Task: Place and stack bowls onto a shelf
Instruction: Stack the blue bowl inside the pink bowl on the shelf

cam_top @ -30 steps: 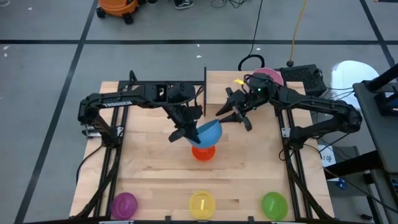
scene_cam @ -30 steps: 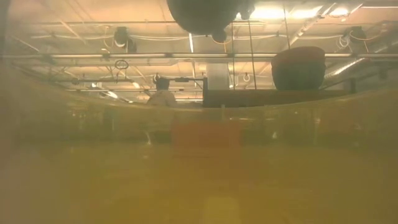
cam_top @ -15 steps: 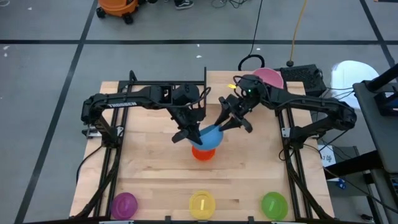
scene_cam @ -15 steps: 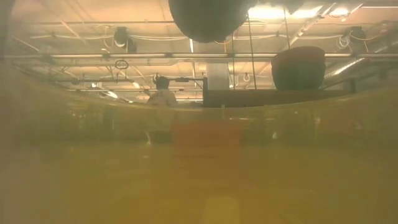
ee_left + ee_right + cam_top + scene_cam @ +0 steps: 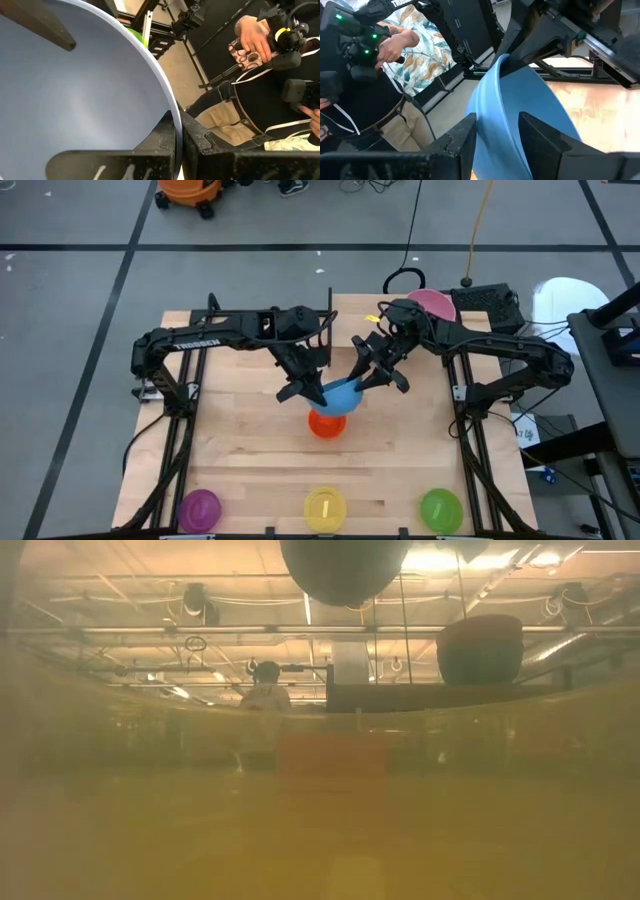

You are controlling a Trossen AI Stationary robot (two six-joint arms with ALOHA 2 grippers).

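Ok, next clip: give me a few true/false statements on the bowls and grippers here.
1. The left gripper is shut on the blue bowl's rim. True.
2. The right gripper is shut. False: its fingers stand open astride the blue bowl's rim.
3. The blue bowl is above the orange bowl. True.
4. The yellow bowl is held by an arm. False: it sits at the table's near edge, between the purple bowl and green bowl.
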